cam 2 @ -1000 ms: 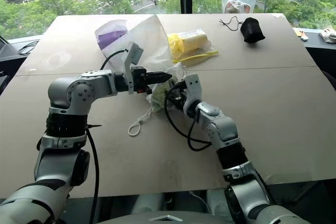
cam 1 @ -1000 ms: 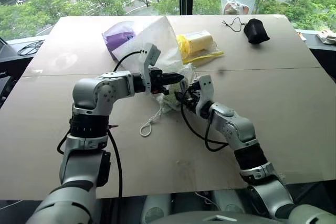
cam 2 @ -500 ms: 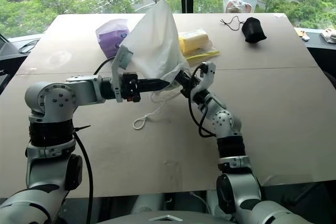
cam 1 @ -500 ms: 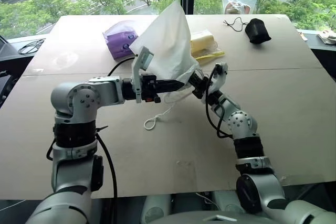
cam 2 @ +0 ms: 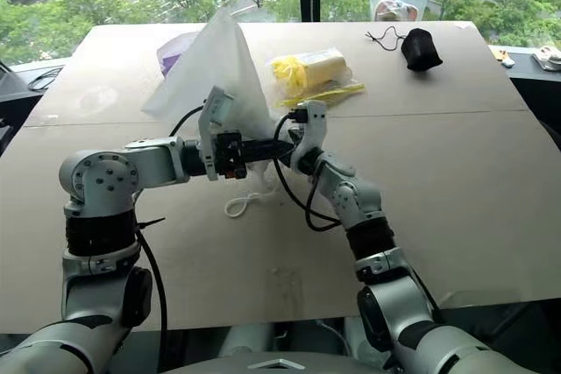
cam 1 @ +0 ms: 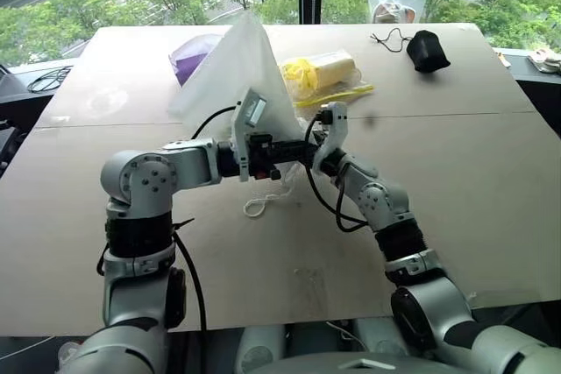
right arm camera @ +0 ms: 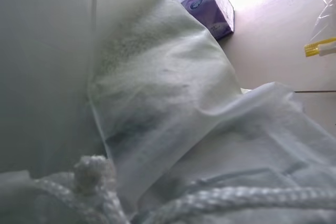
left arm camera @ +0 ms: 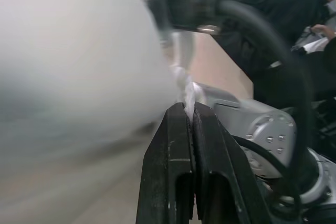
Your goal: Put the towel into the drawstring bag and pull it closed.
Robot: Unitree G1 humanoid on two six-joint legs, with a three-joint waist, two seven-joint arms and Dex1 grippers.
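The white drawstring bag [cam 1: 238, 72] stands lifted off the table [cam 1: 456, 155], its closed end pointing up and its mouth gathered low between my two grippers. My left gripper [left arm camera: 185, 107] is shut on the bag's white cord [left arm camera: 184, 85] at the mouth. A loop of that cord [cam 1: 259, 206] hangs down to the table. My right gripper [cam 1: 317, 139] is right against the mouth, on the side opposite my left gripper. Through the thin fabric the towel [right arm camera: 157, 72] shows as a fluffy shape inside the bag. A knotted cord [right arm camera: 92, 169] runs along the mouth.
Behind the bag lie a clear plastic bag with yellow contents [cam 1: 329, 72] and a purple pack [cam 1: 188, 52]. A small black pouch [cam 1: 428, 50] with a cord sits at the back right. Another clear bag [cam 1: 394, 2] stands by the window.
A second ago the bag was already held up off the table; its top now leans left. My right gripper has risen and closed in on the left gripper.
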